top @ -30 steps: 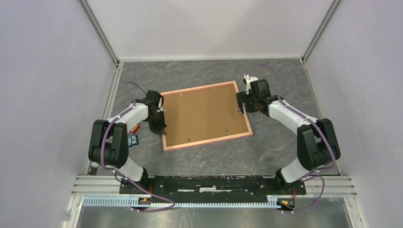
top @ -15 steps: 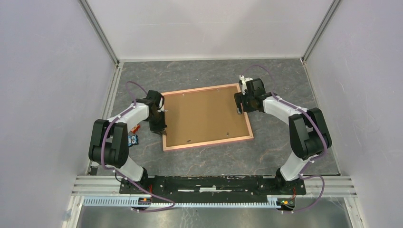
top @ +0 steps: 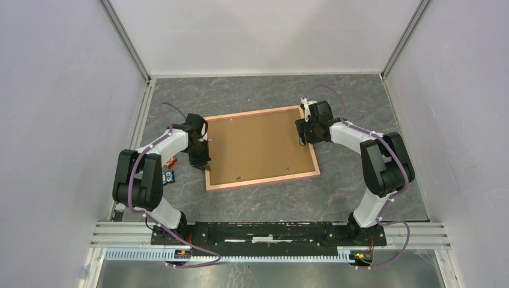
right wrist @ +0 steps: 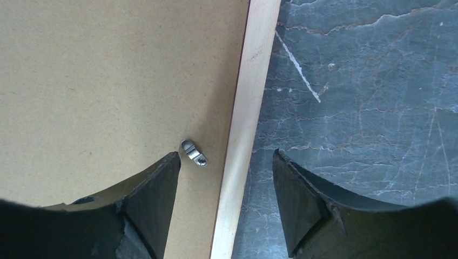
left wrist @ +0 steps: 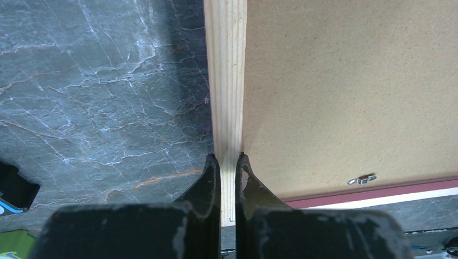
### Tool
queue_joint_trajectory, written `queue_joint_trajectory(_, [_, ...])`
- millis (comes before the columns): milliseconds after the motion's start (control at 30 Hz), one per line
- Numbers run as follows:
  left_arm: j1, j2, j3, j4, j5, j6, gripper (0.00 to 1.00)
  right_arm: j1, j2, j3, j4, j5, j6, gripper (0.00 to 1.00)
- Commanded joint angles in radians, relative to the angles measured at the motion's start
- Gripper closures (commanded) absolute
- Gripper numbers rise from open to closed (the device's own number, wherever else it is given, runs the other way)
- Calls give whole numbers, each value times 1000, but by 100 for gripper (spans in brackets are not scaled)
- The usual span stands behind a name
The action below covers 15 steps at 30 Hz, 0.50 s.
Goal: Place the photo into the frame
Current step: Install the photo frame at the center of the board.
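Noted left jaws clamped on the frame (top: pixel 264 180) at its left rail, toward the front-left corner. Saw the left fingers (left wrist: pixel 208 181) pinching the pale wooden rail, one on the worktop (top: pixel 252 204) side and one on the board (top: pixel 258 144) side. Noted right jaws apart, straddling the right rail about midway along it. Saw the right fingers (right wrist: pixel 156 189) set one over the board and one over the worktop, neither clearly touching the wood. Could not tell whether those tips rested on anything below.

Found frame lying flat, back up, about mid-worktop between the two arms, skewed a little against the worktop's edges. Recorded brown board seated inside the pink border, filling it rail to rail.

Saw small metal clip (right wrist: pixel 193 152) on the board just beside the right rail, aslant, between the right fingers. Saw second clip (left wrist: pixel 362 179) on the board close to the adjoining pink rail, well apart from the left fingers.

Logged orange item (top: pixel 171 162) and blue item (top: pixel 168 176) on the worktop just beside the left arm (top: pixel 165 144), outside the frame's left rail and not touching it. Too small to identify.
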Motion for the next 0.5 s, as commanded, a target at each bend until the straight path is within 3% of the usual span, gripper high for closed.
queue_joint_trajectory(0, [-7, 11, 15, 6, -11, 61, 98, -2, 33, -6, 39, 2, -4, 32])
queue_joint_trajectory(267, [-7, 10, 16, 7, -12, 59, 98, -2, 51, -4, 43, 2, 4, 43])
queue_joint_trajectory(400, [-7, 12, 17, 7, -9, 58, 98, -2, 52, -1, 33, -1, 15, 58])
queue_joint_trajectory(467, [-7, 11, 17, 6, -9, 58, 98, -3, 51, 1, 29, -1, 21, 72])
